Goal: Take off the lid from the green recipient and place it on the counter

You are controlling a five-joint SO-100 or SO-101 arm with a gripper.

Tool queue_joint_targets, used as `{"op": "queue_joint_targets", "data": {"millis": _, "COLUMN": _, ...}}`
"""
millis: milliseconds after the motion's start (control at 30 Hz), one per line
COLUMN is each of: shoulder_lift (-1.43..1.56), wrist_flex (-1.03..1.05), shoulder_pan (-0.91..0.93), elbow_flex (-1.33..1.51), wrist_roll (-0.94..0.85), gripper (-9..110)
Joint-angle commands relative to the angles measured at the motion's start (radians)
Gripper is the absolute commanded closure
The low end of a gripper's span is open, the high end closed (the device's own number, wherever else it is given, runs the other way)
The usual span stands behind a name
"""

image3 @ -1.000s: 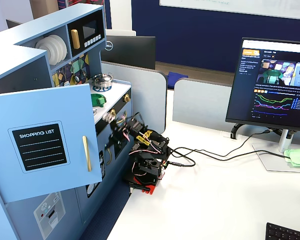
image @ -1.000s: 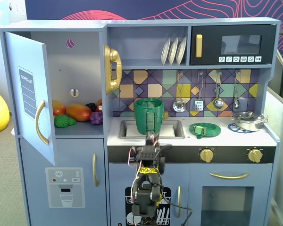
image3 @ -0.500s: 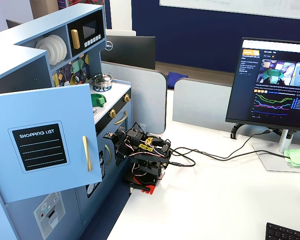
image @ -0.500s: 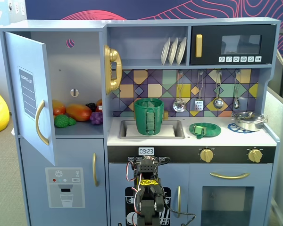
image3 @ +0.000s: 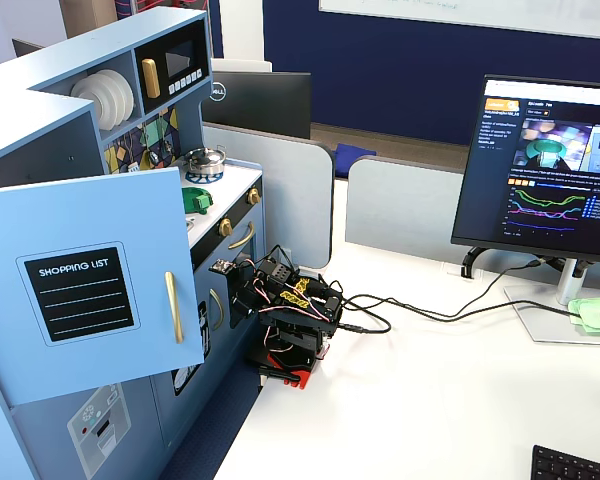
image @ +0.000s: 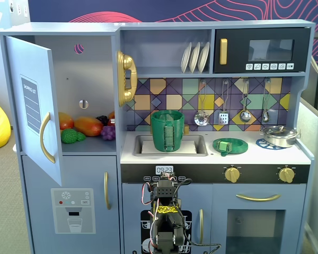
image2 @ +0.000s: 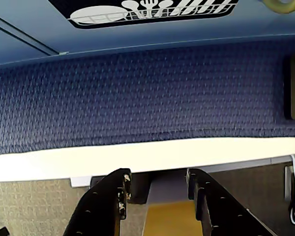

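Observation:
The green recipient point(image: 167, 130) stands upright in the grey sink, open at the top, its ribbed handle facing front. The lid point(image: 230, 145), a flat green disc, lies on the white counter point(image: 291, 153) to the right of the sink; it also shows in a fixed view point(image3: 195, 198). The arm point(image: 165, 211) sits folded low in front of the kitchen's lower doors, far below both. In the wrist view my gripper point(image2: 157, 179) is open and empty, pointing at the blue mat and the white table edge. The fridge door hides the recipient in the side fixed view.
A silver metal pot point(image: 279, 136) sits on the right burner. The fridge door point(image: 34, 114) stands open at the left, with toy fruit point(image: 87, 127) inside. A monitor point(image3: 550, 165) and cables point(image3: 420, 305) are on the white table to the arm's right.

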Motion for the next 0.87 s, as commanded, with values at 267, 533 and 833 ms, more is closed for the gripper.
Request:
{"op": "queue_joint_targets", "data": {"millis": 267, "shoulder_lift": 0.002, "wrist_flex": 0.095, "shoulder_pan": 0.037, "elbow_flex": 0.08, "wrist_roll": 0.02, "gripper": 97}}
{"op": "queue_joint_targets", "data": {"millis": 533, "shoulder_lift": 0.002, "wrist_flex": 0.095, "shoulder_pan": 0.037, "elbow_flex": 0.08, "wrist_roll": 0.02, "gripper": 97}}
{"op": "queue_joint_targets", "data": {"millis": 833, "shoulder_lift": 0.002, "wrist_flex": 0.095, "shoulder_pan": 0.037, "elbow_flex": 0.08, "wrist_roll": 0.02, "gripper": 97}}
